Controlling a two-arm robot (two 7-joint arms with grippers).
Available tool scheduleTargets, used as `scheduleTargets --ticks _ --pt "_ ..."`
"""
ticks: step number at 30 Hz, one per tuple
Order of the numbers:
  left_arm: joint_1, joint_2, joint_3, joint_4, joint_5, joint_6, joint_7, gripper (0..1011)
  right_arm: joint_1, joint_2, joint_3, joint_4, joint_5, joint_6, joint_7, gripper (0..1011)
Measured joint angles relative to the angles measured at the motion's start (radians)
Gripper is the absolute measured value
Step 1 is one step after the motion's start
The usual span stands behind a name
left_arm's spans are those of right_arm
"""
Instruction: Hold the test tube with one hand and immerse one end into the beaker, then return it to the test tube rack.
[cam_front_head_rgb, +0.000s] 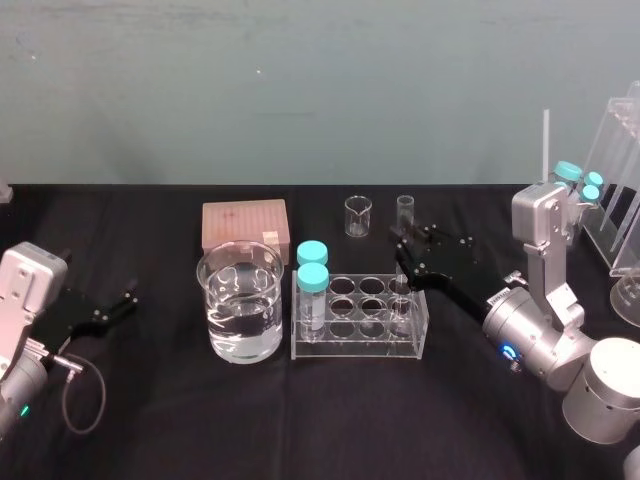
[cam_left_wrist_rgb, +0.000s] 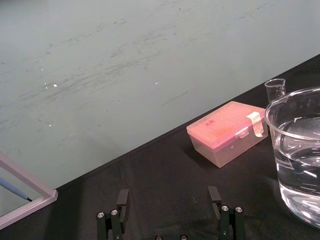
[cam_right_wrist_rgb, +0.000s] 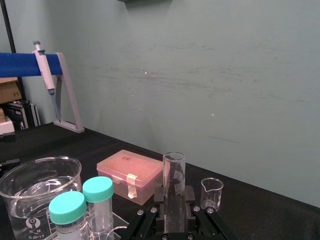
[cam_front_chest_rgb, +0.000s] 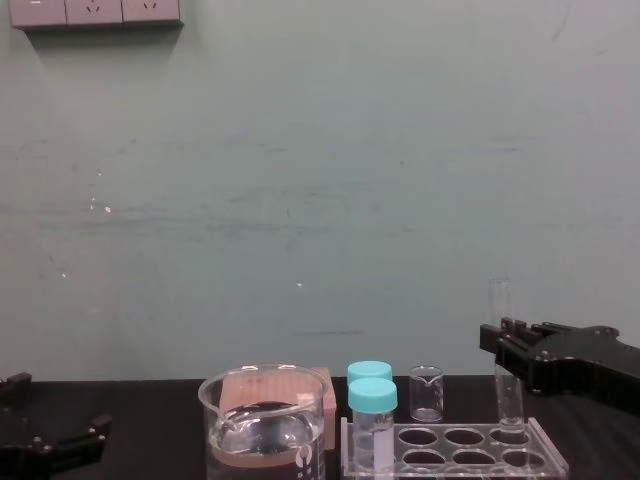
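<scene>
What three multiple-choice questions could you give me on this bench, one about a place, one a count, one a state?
1. Where is the test tube? A in the beaker; B standing in the test tube rack; C lying beside it.
2. How many teal-capped vials stand in that rack? A one; B two; C four.
3. The left gripper is: A open; B shut on a vial; C holding the beaker.
Answers: B, the test tube stands at the rack's right end with the right gripper around it; B, two caps show at its left end; A, its fingers are apart, left of the beaker.
</scene>
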Motion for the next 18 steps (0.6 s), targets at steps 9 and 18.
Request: scheduleTargets --ticks 9,18 --pt "0.000 0.000 0.000 0.000 0.000 0.000 0.000 1000 0.006 0.000 -0.003 0.006 -0.009 -0.002 0.000 224" --pt "0.000 0.000 0.000 0.000 0.000 0.000 0.000 1000 0.005 0.000 -0.002 0.004 -0.007 -0.002 0.000 244"
